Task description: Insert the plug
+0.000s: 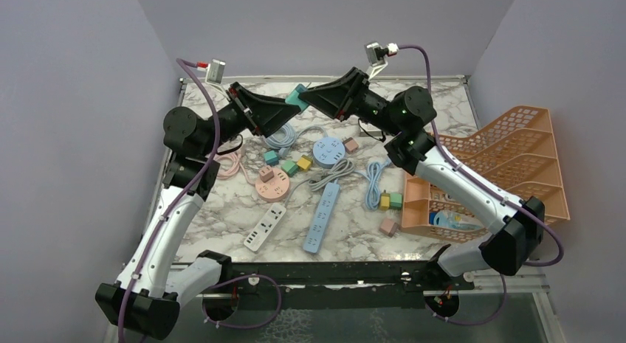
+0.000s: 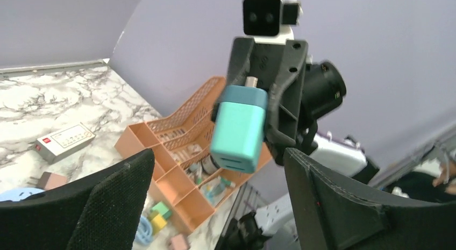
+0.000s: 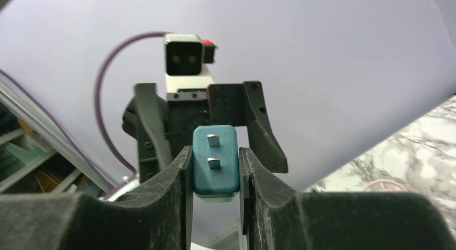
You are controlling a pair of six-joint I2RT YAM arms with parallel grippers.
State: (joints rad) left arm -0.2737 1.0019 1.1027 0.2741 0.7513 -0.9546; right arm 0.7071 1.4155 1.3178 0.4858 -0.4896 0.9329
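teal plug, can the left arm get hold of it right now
Probably yes. The left end effector stands open with the teal plug just ahead of its gap, nothing between. But the right end effector is shut on the plug's sides, leaving only the other faces.

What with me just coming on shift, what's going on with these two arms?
The right gripper is shut on a teal plug, holding it in the air over the far side of the table. The left gripper faces it with jaws open, not touching the plug. The blue power strip and white power strip lie below; the plug is not inserted yet.
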